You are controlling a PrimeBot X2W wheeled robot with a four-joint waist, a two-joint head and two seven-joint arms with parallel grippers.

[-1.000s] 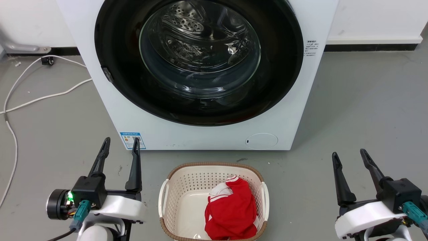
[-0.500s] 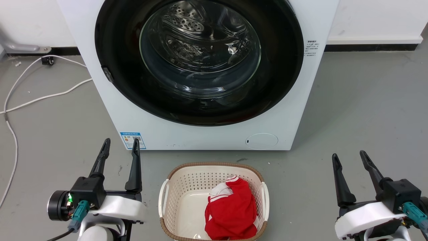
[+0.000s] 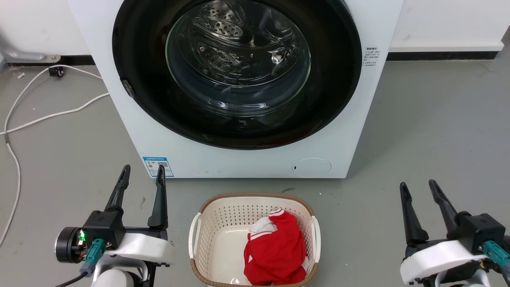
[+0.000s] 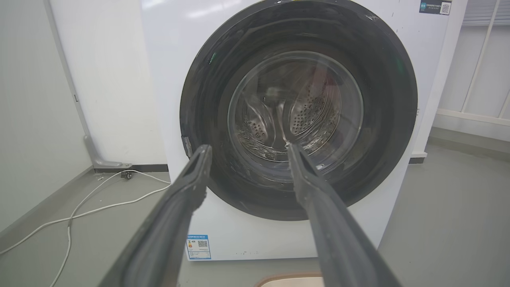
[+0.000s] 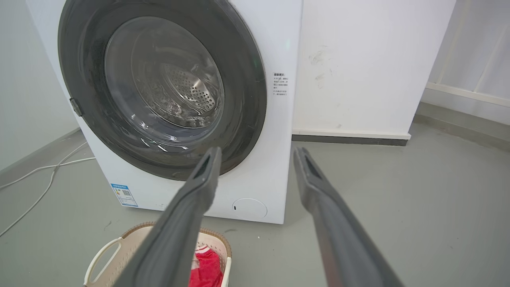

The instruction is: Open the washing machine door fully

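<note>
We face the washer, which stands on the grey floor against a white wall. Its door covers most of the front and seems to lie flush with it, shut, though we cannot make out the latch. A small grey tab sits on the door's left edge. Before the washer, apart from it, stands a basket with a red garment inside. Our left gripper hangs low near the washer's left corner, and our right gripper is well off to its right. Both have their jaws apart and hold nothing. A white cable trails left of the washer. A blue label and a round flap mark its lower front.
</note>
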